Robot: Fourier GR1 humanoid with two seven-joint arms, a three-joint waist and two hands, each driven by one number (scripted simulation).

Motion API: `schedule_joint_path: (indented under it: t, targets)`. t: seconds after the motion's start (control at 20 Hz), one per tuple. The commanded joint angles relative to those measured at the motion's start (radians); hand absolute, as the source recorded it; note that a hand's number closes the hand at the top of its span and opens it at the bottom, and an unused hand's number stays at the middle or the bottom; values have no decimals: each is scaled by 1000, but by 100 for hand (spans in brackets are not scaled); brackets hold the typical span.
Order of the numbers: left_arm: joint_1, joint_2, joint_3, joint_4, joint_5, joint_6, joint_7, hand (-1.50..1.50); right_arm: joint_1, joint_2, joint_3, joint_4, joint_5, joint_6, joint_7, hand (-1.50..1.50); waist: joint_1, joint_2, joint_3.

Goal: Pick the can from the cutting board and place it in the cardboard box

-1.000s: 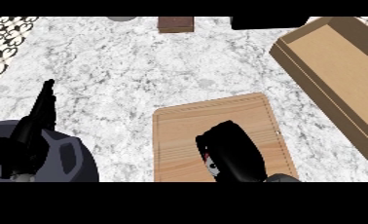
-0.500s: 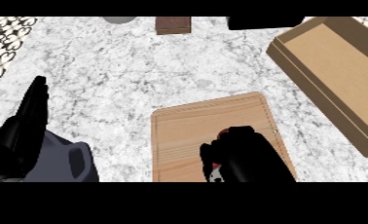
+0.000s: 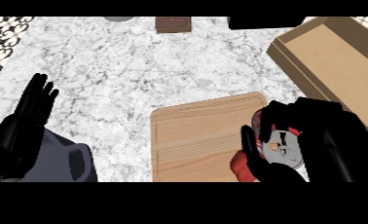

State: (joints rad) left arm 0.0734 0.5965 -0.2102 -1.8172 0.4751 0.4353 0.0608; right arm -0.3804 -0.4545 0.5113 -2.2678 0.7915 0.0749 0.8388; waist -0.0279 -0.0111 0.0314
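The counter filling most of the frame looks like polished marble, white with grey veins. The cutting board at lower centre is pale, matt wood with fine straight grain. The cardboard box at upper right is plain matt tan board. The can at lower right has a smooth red and white printed skin. Both the right hand around it and the left hand at lower left are matt black, the forearm matt grey.
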Motion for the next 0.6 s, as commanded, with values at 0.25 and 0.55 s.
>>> schedule_joint_path:
  t: [0.25, 0.55]
  targets:
    - [-76, -81, -59, 40, 16, 29, 12, 0, -27, -94, -340, 131, -196, 65, -64, 150, 19, 17, -31]
    - [-89, -71, -51, 90, 47, -4, -24, 0, -13, -172, -488, 346, -175, 0, -261, 150, 23, 21, -31]
